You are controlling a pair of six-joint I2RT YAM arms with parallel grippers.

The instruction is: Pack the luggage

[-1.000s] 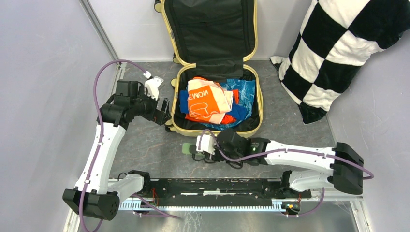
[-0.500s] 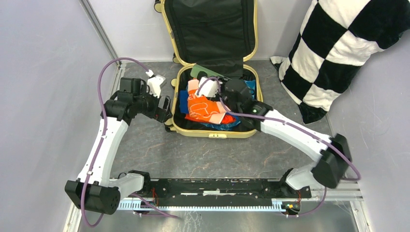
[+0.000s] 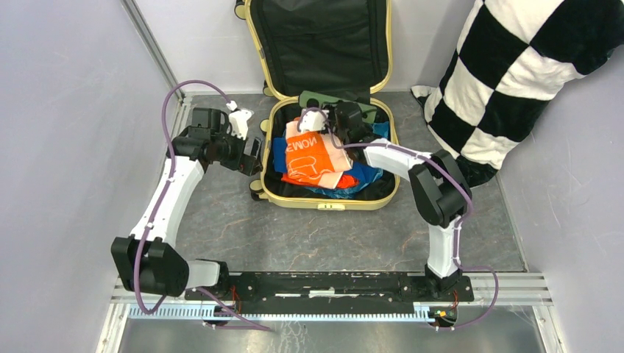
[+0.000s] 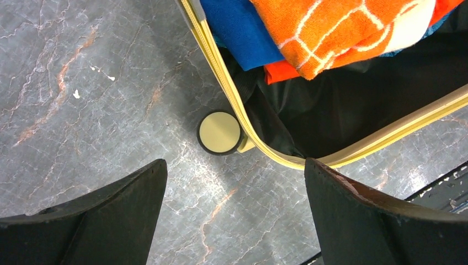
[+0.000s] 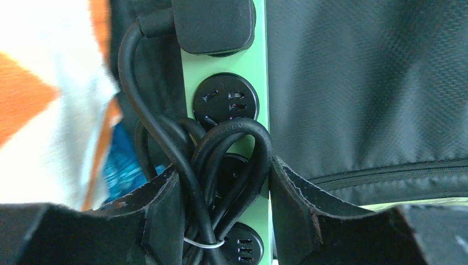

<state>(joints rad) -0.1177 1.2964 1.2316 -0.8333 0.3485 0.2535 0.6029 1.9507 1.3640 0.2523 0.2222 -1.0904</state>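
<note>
The pale-yellow luggage (image 3: 394,158) lies open on the floor, its black-lined lid upright against the back wall. Inside lie an orange-and-white cloth (image 3: 313,158) and blue clothes. My right gripper (image 3: 332,118) is over the back of the luggage, shut on a green power strip (image 5: 226,110) with its black cable (image 5: 221,165) bundled on it. The strip (image 3: 324,101) lies crosswise along the lid's hinge. My left gripper (image 3: 250,158) is open and empty just left of the luggage, above a caster wheel (image 4: 219,132) and the yellow rim (image 4: 232,99).
A large black-and-white checkered pillow (image 3: 515,81) leans in the back right corner. Grey walls close in on the left and right. The floor (image 3: 324,235) is grey marble-patterned. The arms' base rail (image 3: 324,283) runs along the near edge.
My right gripper carried the green power strip from the floor in front of the luggage up over the clothes to its back edge. My left gripper shifted slightly toward the back.
</note>
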